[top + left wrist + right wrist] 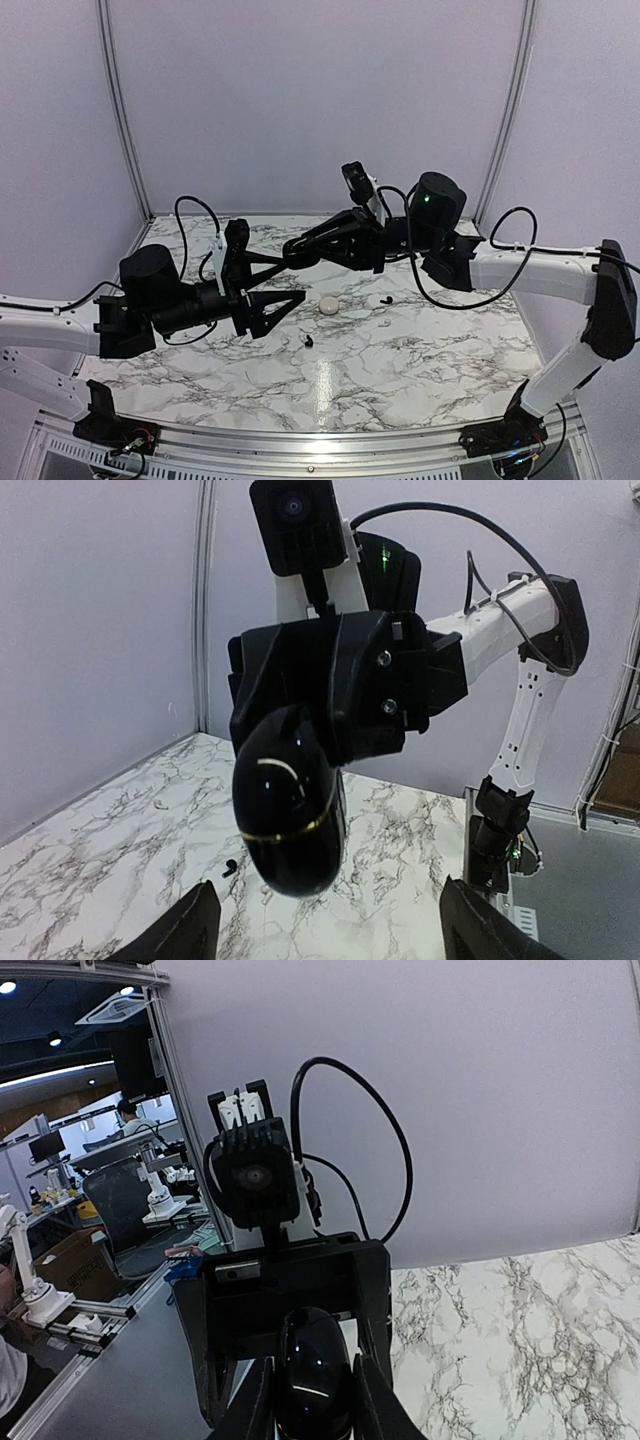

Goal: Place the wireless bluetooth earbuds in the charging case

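Apparently we are staging a handover — left gripper [330,935] gaping toward the glossy black oval [290,810] the right gripper [312,1400] is clamping — while earbuds [385,300] are lying loose on the table [400,370].

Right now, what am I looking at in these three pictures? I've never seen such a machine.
Two robot arms are bolted to a marble table. One picture looks down from above and behind them; the other two come from cameras on the wrists. On the table lie a small cream round thing and two tiny black earbuds, apart from it. The left hand is open and empty. The right hand grips a glossy black oval thing, the earbuds' charging case.
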Available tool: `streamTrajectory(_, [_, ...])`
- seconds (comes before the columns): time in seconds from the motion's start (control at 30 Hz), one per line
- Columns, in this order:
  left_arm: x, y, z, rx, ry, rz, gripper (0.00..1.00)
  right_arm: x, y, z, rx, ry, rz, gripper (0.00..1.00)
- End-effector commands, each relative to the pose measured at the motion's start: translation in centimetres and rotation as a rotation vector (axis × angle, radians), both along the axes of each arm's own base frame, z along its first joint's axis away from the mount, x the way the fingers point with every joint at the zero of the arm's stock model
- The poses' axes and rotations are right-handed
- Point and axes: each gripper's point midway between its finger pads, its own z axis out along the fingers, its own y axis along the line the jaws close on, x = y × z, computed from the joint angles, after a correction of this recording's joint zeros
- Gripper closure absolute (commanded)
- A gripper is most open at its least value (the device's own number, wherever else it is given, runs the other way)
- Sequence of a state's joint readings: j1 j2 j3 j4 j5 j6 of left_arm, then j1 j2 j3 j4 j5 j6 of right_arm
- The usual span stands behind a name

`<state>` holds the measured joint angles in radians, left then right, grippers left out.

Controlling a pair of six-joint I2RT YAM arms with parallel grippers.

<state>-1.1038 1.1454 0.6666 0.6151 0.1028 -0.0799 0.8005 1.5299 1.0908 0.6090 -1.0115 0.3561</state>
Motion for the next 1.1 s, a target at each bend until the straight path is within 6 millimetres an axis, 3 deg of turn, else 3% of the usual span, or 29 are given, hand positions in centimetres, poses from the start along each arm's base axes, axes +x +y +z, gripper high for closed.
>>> streamTrajectory(0.0, [0.2, 0.0, 2.7, -0.077, -0.072, 0.045, 0.25, -0.6, 0.9, 1.7, 0.069, -0.053, -0.004, 0.96])
streamTrajectory(0.27, [0.7, 0.8, 3.2, -0.144, -0.076, 0.108, 0.45, -0.6, 0.9, 1.7, 0.111, -0.027, -0.021, 0.96])
streamTrajectory(0.4, [0.8, 1.3, 3.9, -0.196, -0.067, 0.123, 0.50, -0.7, 0.9, 1.8, 0.123, -0.022, -0.020, 0.95])
streamTrajectory(1.07, [0.6, 0.2, 3.6, -0.185, -0.069, 0.089, 0.57, -1.6, 1.9, 1.0, 0.107, 0.004, 0.031, 0.96])
